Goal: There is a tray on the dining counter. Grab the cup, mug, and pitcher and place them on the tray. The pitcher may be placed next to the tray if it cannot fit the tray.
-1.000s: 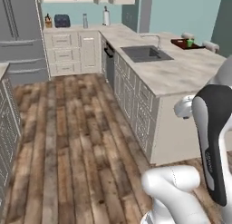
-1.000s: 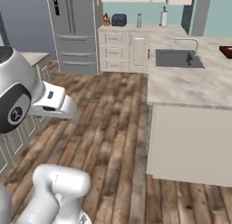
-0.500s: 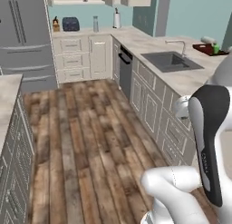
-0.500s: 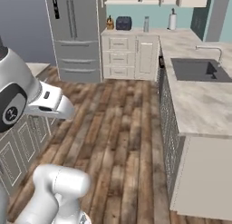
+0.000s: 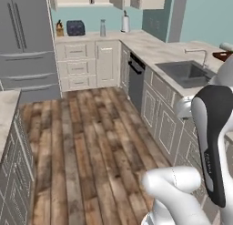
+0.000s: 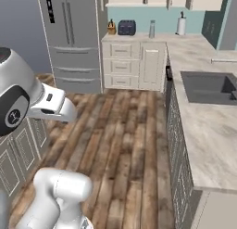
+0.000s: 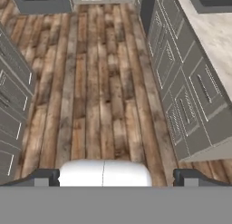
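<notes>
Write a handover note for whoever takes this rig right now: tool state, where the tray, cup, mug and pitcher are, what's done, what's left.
Tool: open, empty, pointing down at the wooden floor beside the dining counter.
Tray: a dark red corner at the counter's far end, past the sink; a green cup is on it.
Pitcher: likely the slim grey vessel on the back counter, right of the toaster.
Done: green cup on the tray.
Left: find mug, then probably the other two pickups and placements.
</notes>
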